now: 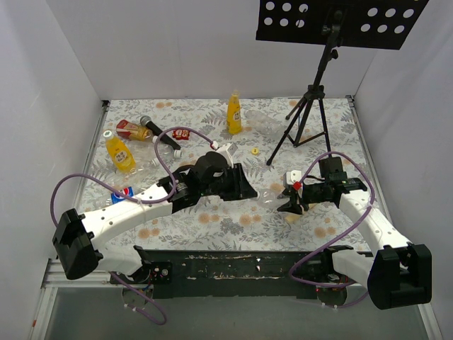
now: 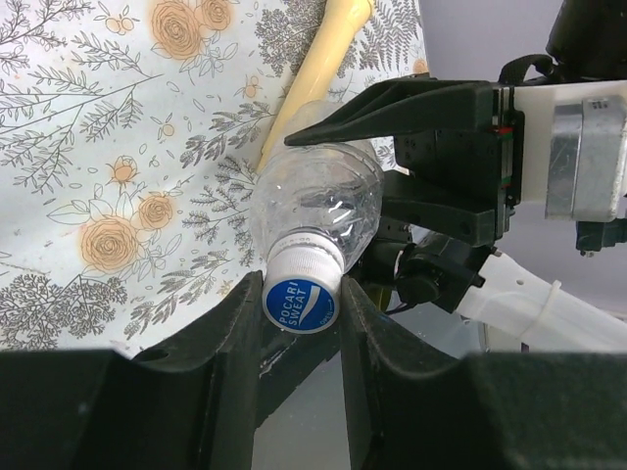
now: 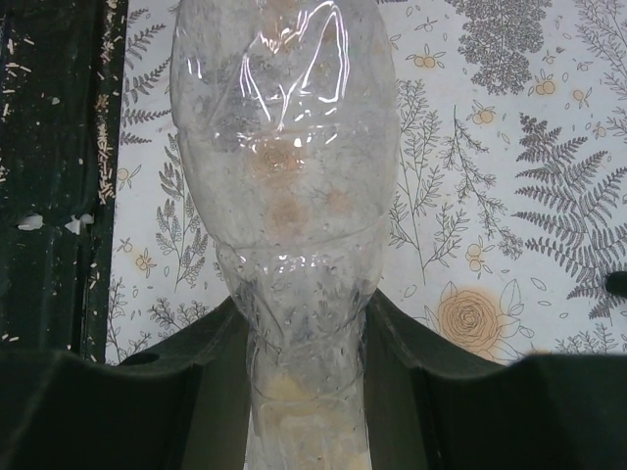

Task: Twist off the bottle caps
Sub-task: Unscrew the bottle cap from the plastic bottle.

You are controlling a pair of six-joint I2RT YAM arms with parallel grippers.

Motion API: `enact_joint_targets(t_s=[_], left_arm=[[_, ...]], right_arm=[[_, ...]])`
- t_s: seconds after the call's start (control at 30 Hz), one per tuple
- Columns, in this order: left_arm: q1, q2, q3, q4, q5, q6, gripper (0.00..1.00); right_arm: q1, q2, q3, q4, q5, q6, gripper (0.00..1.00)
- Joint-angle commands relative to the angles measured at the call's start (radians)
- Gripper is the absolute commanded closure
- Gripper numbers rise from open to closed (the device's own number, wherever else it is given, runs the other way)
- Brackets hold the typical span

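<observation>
Both arms reach inward over the floral table (image 1: 212, 113) and meet at a clear bottle (image 2: 318, 206) lying between them near the front middle. The left gripper (image 2: 302, 304) is clamped on its white cap (image 2: 302, 292), whose blue top reads POCARI SWEAT, while the right gripper (image 3: 299, 333) squeezes the bottle's crumpled, transparent, empty body

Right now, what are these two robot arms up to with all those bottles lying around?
They are working together on one clear bottle held between them, above the flowery table. The right pincer is clamped around the bottle's body, holding it. The left pincer has closed on its white and blue cap, which is still on the neck. Other bottles, some orange-yellow, lie or stand further back on the table, along with a black microphone.
</observation>
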Motion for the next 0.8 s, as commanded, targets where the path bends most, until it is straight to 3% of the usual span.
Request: enact_joint_targets(t_s=[0.0, 0.17, 0.27, 0.37, 0.5, 0.6, 0.77], left_arm=[[0.005, -0.036, 0.054, -0.003, -0.087, -0.012, 0.65], [0.005, -0.102, 0.022, -0.005, -0.13, 0.092, 0.27], [0.005, -0.144, -0.005, 0.0, -0.124, 0.173, 0.14], [0.007, -0.199, -0.05, 0.041, 0.012, 0.395, 0.04], [0.007, -0.285, -0.162, 0.123, 0.181, 0.782, 0.02], [0.007, -0.323, -0.253, 0.144, 0.396, 1.156, 0.02], [0.007, -0.28, -0.298, 0.29, 0.381, 1.362, 0.02]], right_arm=[[-0.001, -0.006, -0.002, -0.006, 0.001, -0.011, 0.89], [-0.001, 0.0, 0.001, -0.012, -0.002, -0.013, 0.89], [-0.001, 0.0, 0.002, -0.011, -0.002, -0.013, 0.89], [0.001, 0.0, 0.001, -0.012, -0.002, -0.014, 0.89], [-0.001, 0.003, 0.001, -0.012, -0.005, -0.017, 0.89], [-0.001, 0.006, 0.001, -0.014, -0.005, -0.016, 0.89], [-0.001, 0.003, -0.001, -0.012, -0.001, -0.016, 0.89]])
